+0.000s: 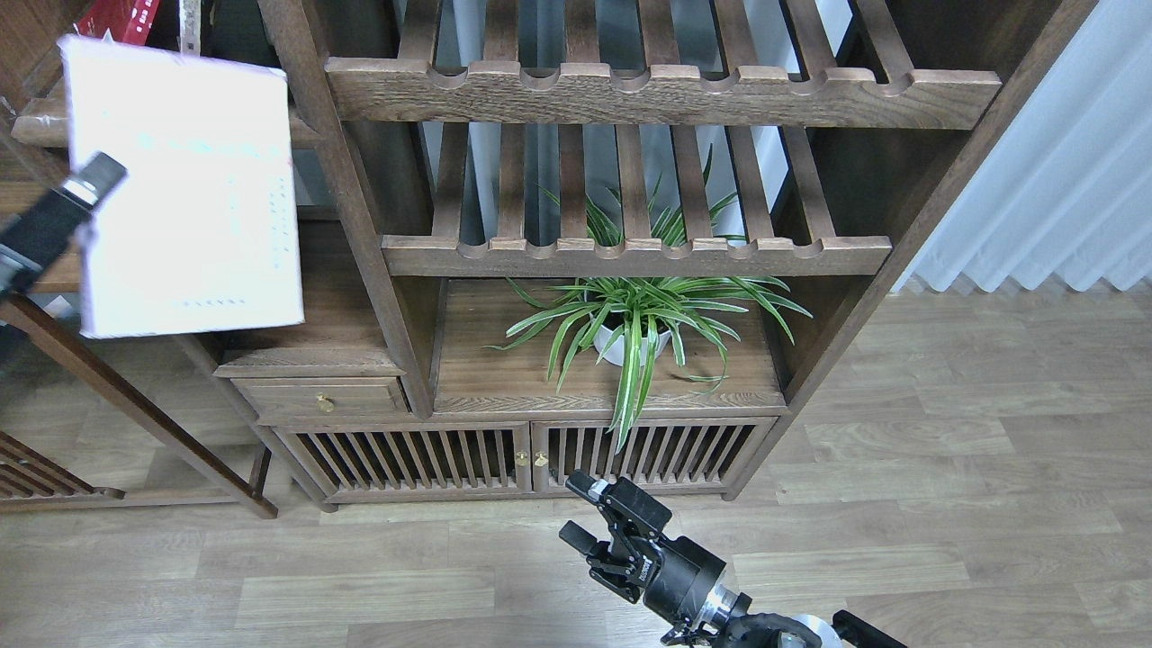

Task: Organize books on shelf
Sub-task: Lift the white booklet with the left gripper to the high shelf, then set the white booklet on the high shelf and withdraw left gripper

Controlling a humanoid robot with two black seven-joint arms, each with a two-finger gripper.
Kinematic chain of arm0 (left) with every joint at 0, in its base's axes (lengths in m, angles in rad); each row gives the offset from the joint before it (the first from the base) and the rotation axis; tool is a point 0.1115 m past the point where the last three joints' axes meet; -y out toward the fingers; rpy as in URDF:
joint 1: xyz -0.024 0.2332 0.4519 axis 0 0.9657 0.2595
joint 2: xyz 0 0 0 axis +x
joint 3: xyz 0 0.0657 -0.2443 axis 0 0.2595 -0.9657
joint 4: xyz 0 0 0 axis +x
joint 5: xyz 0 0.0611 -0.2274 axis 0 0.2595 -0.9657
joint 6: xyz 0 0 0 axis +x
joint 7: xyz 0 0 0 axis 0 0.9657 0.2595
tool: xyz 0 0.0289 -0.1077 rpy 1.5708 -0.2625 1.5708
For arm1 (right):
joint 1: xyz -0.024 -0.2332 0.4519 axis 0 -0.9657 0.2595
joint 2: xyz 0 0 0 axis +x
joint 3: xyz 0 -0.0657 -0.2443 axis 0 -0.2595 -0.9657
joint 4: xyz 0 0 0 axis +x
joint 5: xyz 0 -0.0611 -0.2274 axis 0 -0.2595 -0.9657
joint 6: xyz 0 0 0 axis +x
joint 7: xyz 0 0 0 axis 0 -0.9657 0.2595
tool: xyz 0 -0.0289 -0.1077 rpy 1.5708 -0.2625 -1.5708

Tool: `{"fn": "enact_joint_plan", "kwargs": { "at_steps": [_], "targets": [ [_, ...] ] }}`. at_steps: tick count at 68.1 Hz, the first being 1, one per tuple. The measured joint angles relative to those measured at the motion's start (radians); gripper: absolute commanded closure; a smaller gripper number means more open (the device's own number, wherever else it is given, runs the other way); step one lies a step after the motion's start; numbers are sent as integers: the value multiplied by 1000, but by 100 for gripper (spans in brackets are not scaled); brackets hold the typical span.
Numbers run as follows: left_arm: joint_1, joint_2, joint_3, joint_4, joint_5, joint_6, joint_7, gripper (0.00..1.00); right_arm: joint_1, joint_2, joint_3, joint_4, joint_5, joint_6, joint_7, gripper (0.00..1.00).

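My left gripper [85,184] is shut on the thin pale lavender-white book [189,189] and holds it high at the far left, in front of the shelf [36,126]. The book covers most of the shelf's front edge. A corner of the red book [121,16] and a strip of another book's spine [190,13] show above it at the top edge. My right gripper [580,513] is open and empty, low over the floor in front of the cabinet doors.
Two slatted racks [661,90] with notched front rails fill the middle of the wooden unit. A potted spider plant [634,328] stands on the lower board. A small drawer [319,396] and slatted doors [504,459] sit below. A white curtain [1062,153] hangs at the right.
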Motion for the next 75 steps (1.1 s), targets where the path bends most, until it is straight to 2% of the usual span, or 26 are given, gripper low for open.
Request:
{"fn": "enact_joint_plan", "kwargs": {
  "at_steps": [9,23,35,36,51,75],
  "targets": [
    [-51,12,-95,54,110,0,29,94,3,1,17,0,0,0,26,0],
    [-172,15,-143,122,229,0,49,94,4,-1,27,3,0,0,30,0],
    [-368,17,-129,208,337,0,72,94,0,-1,27,7,0,0,30,0],
    [-431,18,-111,243,373,0,75,94,0,-1,27,9,0,0,30,0],
    [-710,19,61,436,470,1,77,94,-1,-2,26,14,0,0,30,0],
    [-1057,19,445,678,501,0,74,93,-5,0,26,16,2,0,29,0]
  ]
}}
